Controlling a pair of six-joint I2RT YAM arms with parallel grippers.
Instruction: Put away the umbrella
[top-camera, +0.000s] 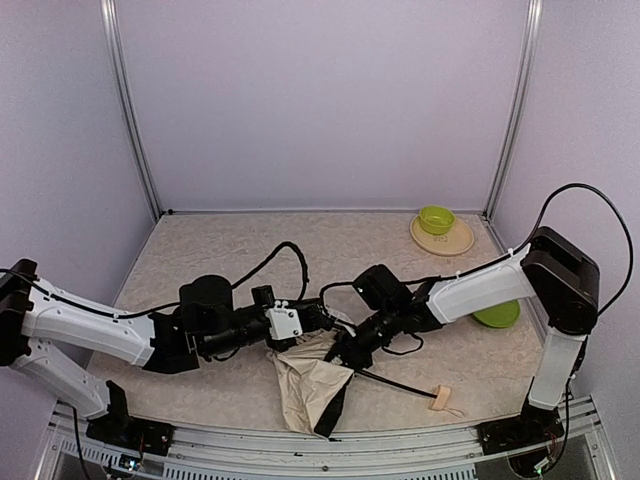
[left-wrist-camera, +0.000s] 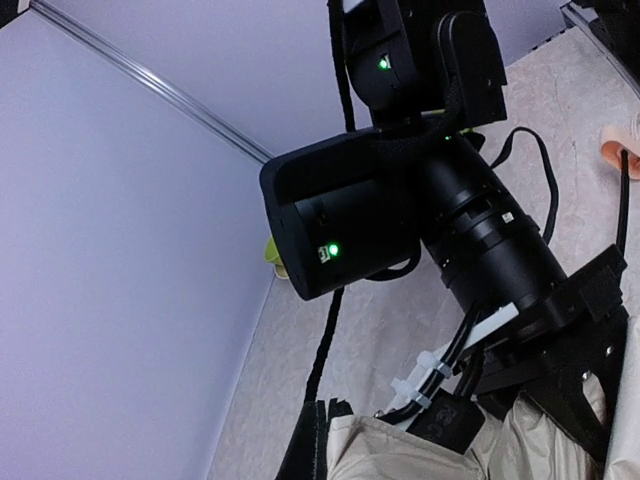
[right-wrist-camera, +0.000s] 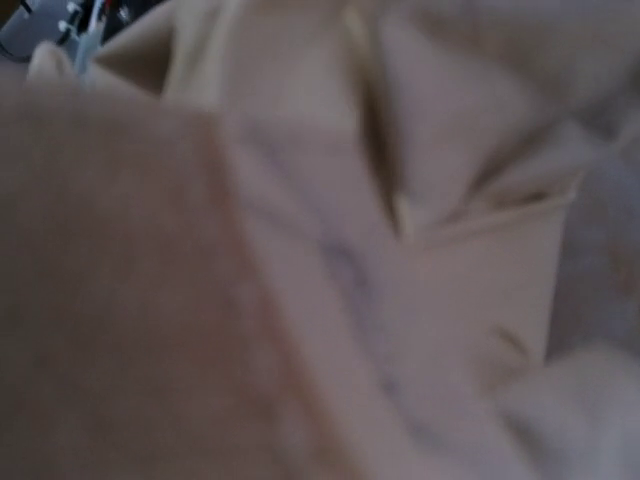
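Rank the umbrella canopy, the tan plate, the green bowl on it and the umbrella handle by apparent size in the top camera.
1. umbrella canopy
2. tan plate
3. green bowl
4. umbrella handle
Plate and bowl sit farther back, so they may look somewhat smaller than they are; the order looks clear anyway.

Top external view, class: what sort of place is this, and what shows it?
Probably a robot test booth: plain walls on metal posts, a tabletop, and staged props like the umbrella.

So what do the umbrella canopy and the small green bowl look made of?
The umbrella canopy: thin fabric, matte cream, likely synthetic; it creases and folds softly. The green bowl: probably plastic; smooth, uniform colour, slight sheen.
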